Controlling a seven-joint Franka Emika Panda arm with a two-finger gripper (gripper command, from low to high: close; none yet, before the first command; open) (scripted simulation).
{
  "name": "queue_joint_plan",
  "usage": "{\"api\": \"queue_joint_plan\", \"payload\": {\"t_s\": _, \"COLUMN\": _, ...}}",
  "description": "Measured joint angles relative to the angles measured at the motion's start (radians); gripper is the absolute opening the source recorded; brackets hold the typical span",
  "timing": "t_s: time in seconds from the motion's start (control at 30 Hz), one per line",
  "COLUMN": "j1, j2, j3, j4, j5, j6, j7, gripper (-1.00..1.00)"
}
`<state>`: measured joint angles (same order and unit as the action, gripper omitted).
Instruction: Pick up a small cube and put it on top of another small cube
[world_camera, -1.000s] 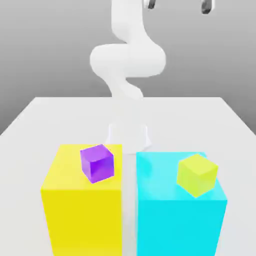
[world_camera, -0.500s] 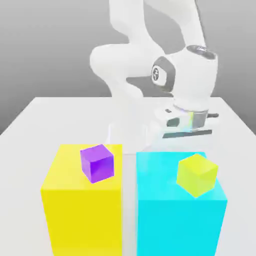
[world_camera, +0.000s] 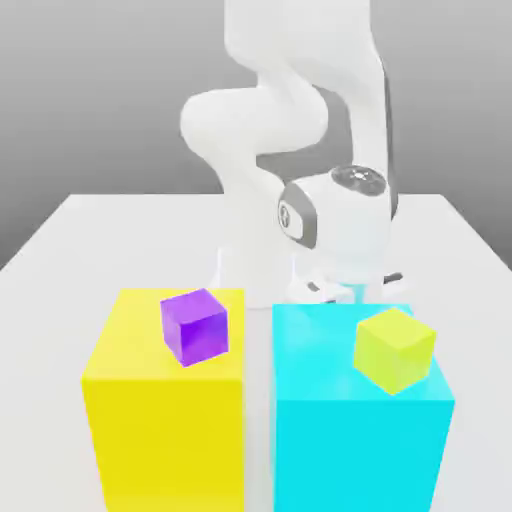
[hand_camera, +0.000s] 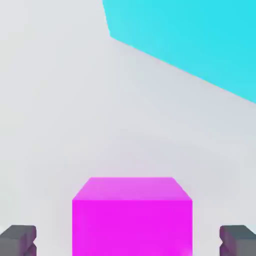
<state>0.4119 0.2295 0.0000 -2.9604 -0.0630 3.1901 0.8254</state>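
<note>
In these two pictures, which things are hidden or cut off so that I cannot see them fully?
- Pincer: in the hand view the picture edge cuts off both open tips.
- Magenta cube: in the hand view the same edge cuts off its base.
- Exterior view: the cyan block and the arm's wrist hide the table behind them.

Magenta cube (hand_camera: 132, 216) between open gripper (hand_camera: 128, 241) fingertips (hand_camera: 18, 240); cyan block (hand_camera: 200, 40) beyond.

You have bright, even, diffuse light; the white table (world_camera: 60, 250) shows barely any shadow. The grey backdrop darkens downward. No glare, blur or edge distortion.
</note>
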Motion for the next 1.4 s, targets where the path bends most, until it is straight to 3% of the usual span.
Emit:
{"api": "queue_joint_plan", "payload": {"t_s": 0.23, "j1": 0.0, "j2": -0.003, "j3": -0.001, "j4": 0.0, "j5": -0.003, "j6": -0.003, "j7": 0.002, "gripper": -1.0}}
{"api": "queue_joint_plan", "payload": {"t_s": 0.4, "j1": -0.085, "j2": -0.161, "j3": 0.105, "j4": -0.028, "j5": 0.076, "j6": -0.133, "j7": -0.057, "gripper": -1.0}}
{"api": "queue_joint_plan", "payload": {"t_s": 0.53, "j1": -0.065, "j2": -0.304, "j3": 0.099, "j4": -0.054, "j5": 0.11, "j6": -0.25, "j7": -0.078, "gripper": -1.0}}
{"api": "queue_joint_plan", "payload": {"t_s": 1.27, "j1": 0.331, "j2": -0.533, "j3": 0.083, "j4": -0.018, "j5": 0.119, "j6": -0.516, "j7": -0.937, "gripper": -1.0}}
{"api": "queue_joint_plan", "payload": {"t_s": 1.4, "j1": 0.342, "j2": -0.434, "j3": 0.087, "j4": -0.012, "j5": 0.107, "j6": -0.423, "j7": -0.969, "gripper": -1.0}}
